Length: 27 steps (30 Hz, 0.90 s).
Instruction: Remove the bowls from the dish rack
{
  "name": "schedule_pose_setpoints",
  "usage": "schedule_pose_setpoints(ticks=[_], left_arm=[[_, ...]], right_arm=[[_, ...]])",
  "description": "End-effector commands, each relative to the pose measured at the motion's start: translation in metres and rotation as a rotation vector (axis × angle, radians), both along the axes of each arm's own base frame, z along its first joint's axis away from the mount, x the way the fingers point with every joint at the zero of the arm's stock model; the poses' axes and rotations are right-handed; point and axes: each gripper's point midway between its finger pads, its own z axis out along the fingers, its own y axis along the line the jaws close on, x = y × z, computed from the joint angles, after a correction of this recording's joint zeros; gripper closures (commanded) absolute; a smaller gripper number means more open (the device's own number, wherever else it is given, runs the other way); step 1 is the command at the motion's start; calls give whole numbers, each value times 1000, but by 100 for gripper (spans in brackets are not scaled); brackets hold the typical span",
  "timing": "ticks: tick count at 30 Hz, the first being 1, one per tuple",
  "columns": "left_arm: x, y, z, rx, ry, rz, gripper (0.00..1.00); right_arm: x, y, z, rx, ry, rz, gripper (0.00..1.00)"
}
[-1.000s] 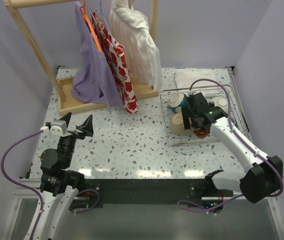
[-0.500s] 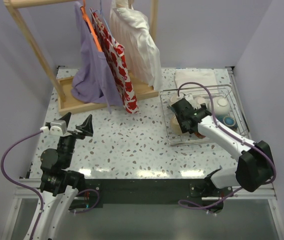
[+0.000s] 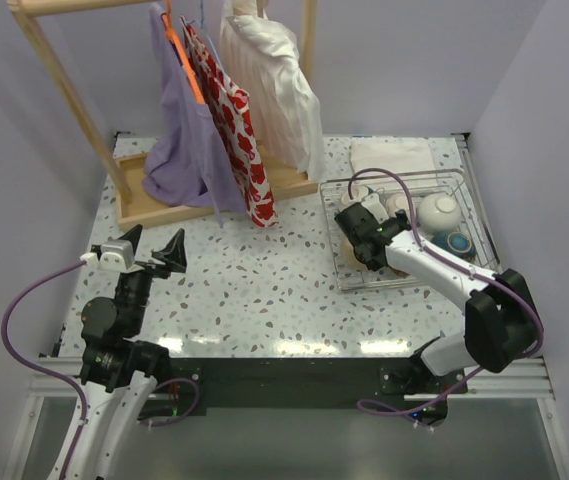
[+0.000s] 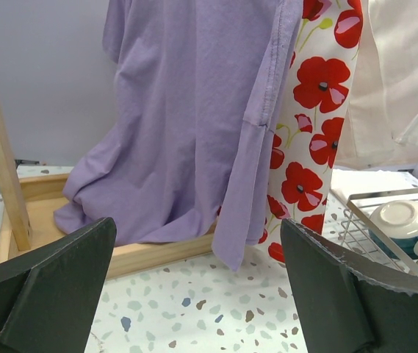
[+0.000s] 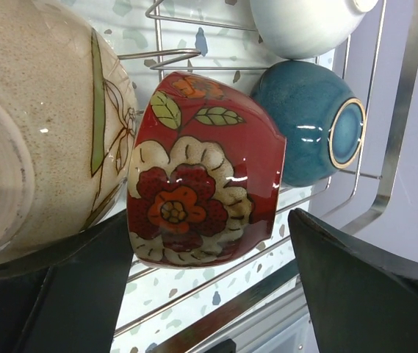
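Three garments show plainly on a wooden clothes rack (image 3: 159, 210) at 11 o'clock on the speckled table (image 3: 254, 290): a lavender shirt (image 3: 179, 140), a red poppy-print cloth (image 3: 239, 135) and a cream one (image 3: 269, 90). A folded white towel (image 3: 392, 155) lies at 12 o'clock of the dish rack (image 3: 439, 174), which sits at 3 o'clock on the table.

Five bowls can be counted across the wrist views. Four are in the right wrist view: a red floral bowl (image 5: 205, 169) on its side, a speckled beige bowl (image 5: 40, 125) touching it at 9 o'clock, a teal bowl (image 5: 315, 121) at 2 o'clock and a white bowl (image 5: 304, 26) at 1 o'clock. The left wrist view adds a second teal bowl (image 4: 407, 224), cream-footed, at the rack's edge. The beige bowl crowds the finger at 8 o'clock.

The right claw (image 5: 209, 220) is down in the rack, jaws wide, astride the red floral bowl; whether either pad touches it I cannot tell. The left claw (image 4: 201, 287) hangs at 9 o'clock over the table, jaws fully spread, holding nothing.
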Motion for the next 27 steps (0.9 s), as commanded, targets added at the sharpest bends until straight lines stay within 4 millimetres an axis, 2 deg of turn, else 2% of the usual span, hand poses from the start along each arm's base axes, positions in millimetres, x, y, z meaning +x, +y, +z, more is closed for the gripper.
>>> schedule_pose_setpoints(ticks=[1,3,11,17,18,21,24,27], left_arm=[[1,1,8,0,-35,12,0],[1,1,7,-1,-33,11,0],[2,1,7,1,-30,12,0],[3,-2,7,4,-27,-5,0],[3,-3,6,6,-24,-11,0],[5,-10,5,14,-25,-43,0],[9,-20,2,24,-6,-92,0],[15,-35,-3,20,39,-166,0]], right_arm=[[9,3,5,4,-60,-27,15],[9,4,4,6,-54,-25,16],[10,9,0,37,-55,-30,36],[8,5,11,37,-89,-40,65],[7,4,13,37,-94,-38,76],[7,4,24,51,-122,-39,90],[8,2,31,56,-140,-36,100],[8,1,38,53,-152,-29,100]])
